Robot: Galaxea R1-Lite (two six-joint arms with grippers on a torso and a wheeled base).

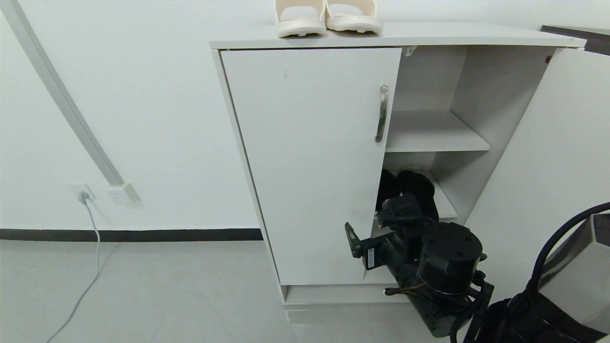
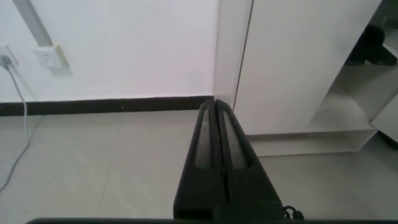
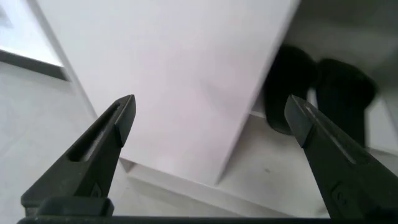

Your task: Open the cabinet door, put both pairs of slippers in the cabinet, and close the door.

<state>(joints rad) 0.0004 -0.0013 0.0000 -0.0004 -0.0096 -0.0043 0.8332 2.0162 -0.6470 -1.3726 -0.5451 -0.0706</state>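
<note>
Nearest to the camera is the right claw (image 3: 210, 102), low in front of the cabinet (image 1: 476, 35), with its two fingers spread wide and nothing between them. It points toward the edge of the closed left door (image 1: 310, 166) and the black slippers (image 1: 415, 188), which stand on the lower shelf (image 1: 448, 207) inside. The right door (image 1: 548, 157) is swung open. The left claw (image 2: 215, 106) hangs near the floor (image 2: 93, 162), at the left side of the cabinet, with its fingers pressed together on nothing.

The cream slippers (image 1: 329, 21) lie side by side on top of the cabinet, touching each other, so I think this pair is the next work. They look like light foam, soft and a little bendy, not fragile, but the smooth surface may slip. I would take hold across the strap, or pinch the two inner edges together, so that one grasp carries the pair.
</note>
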